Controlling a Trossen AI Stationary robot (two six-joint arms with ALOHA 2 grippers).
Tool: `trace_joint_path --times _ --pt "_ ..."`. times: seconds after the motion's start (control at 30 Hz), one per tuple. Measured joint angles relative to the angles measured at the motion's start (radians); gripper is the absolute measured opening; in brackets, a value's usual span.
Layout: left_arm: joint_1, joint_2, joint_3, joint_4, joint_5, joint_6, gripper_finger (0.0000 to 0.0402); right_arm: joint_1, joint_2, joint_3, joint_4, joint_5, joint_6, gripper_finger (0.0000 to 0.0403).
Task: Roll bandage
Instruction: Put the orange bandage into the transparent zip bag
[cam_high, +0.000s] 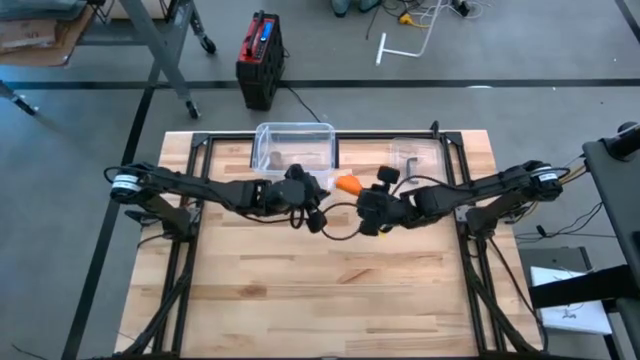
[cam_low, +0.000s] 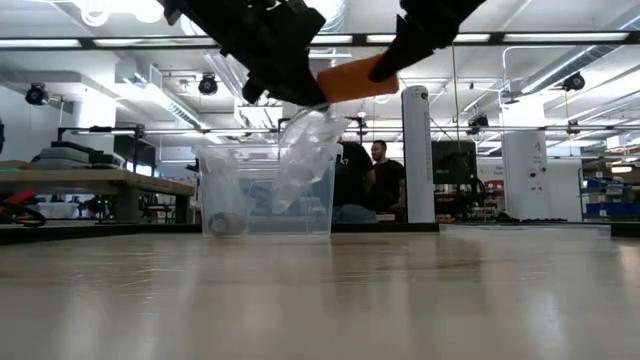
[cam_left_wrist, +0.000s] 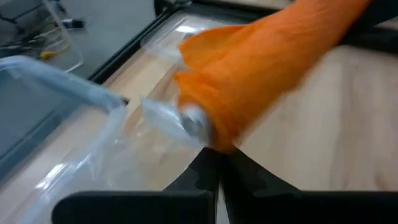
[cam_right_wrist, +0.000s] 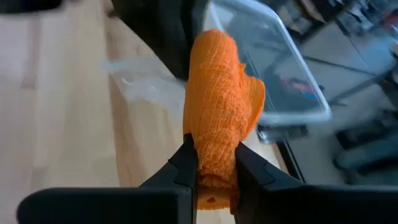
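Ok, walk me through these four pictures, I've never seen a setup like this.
Two dark robot arms work over a wooden table. One picture looks straight down, one looks level across the tabletop, and two come from cameras on the wrists. The right end effector is shut on an orange bandage, held up in the air. The left end effector is shut on a clear plastic wrapper hanging from the bandage's end. Behind them on the table sit a clear plastic bin and a second, smaller clear container.
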Motion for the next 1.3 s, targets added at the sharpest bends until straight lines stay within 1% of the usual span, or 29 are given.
trace_joint_path --times 0.1,0.23,0.33,0.47,0.53,0.6,0.7,0.8,0.87,1.0,1.07,1.2,1.3 --pt "0.012 -0.001 0.0 0.057 0.033 0.017 0.0001 -0.003 -0.002 -0.012 -0.116 0.083 0.065 0.0048" --pt "0.009 -0.01 0.012 0.037 0.042 0.026 0.0 -0.002 0.002 -0.017 -0.236 0.078 0.139 0.0048" --pt "0.01 -0.02 0.011 0.033 0.042 0.023 0.0 0.007 0.0 -0.017 -0.282 0.07 0.169 0.0048" --pt "0.01 -0.021 0.011 0.029 0.036 0.009 0.0 0.026 -0.011 0.007 -0.277 0.069 0.148 0.0048" --pt "0.01 -0.017 0.011 0.029 0.005 0.003 0.0 0.042 -0.024 0.034 -0.272 0.05 0.125 0.0048" --pt "0.01 -0.009 0.01 0.032 -0.029 -0.003 0.0 0.061 -0.042 0.062 -0.238 0.048 0.096 0.0048" --pt "0.011 0.006 0.009 0.042 -0.033 -0.003 0.0 0.082 -0.064 0.07 -0.159 0.078 0.048 0.0048" --pt "0.01 0.013 0.009 0.076 0.001 -0.007 0.0 0.083 -0.066 0.05 -0.121 0.121 0.029 0.0048" --pt "0.009 0.016 0.009 0.089 0.02 -0.032 0.0 0.081 -0.058 0.032 -0.11 0.126 0.033 0.0048" --pt "0.008 0.017 0.008 0.098 0.022 -0.087 0.0001 0.084 -0.038 -0.016 -0.123 0.124 0.071 0.0048" --pt "0.007 0.015 0.008 0.114 0.036 -0.086 0.0001 0.082 -0.036 -0.04 -0.122 0.124 0.098 0.0048" --pt "0.006 0.014 0.008 0.149 0.096 -0.072 0.0 0.08 -0.036 -0.068 -0.121 0.122 0.128 0.0048" --pt "0.006 0.014 0.008 0.167 0.099 -0.055 0.0001 0.08 -0.037 -0.07 -0.113 0.122 0.135 0.0048"
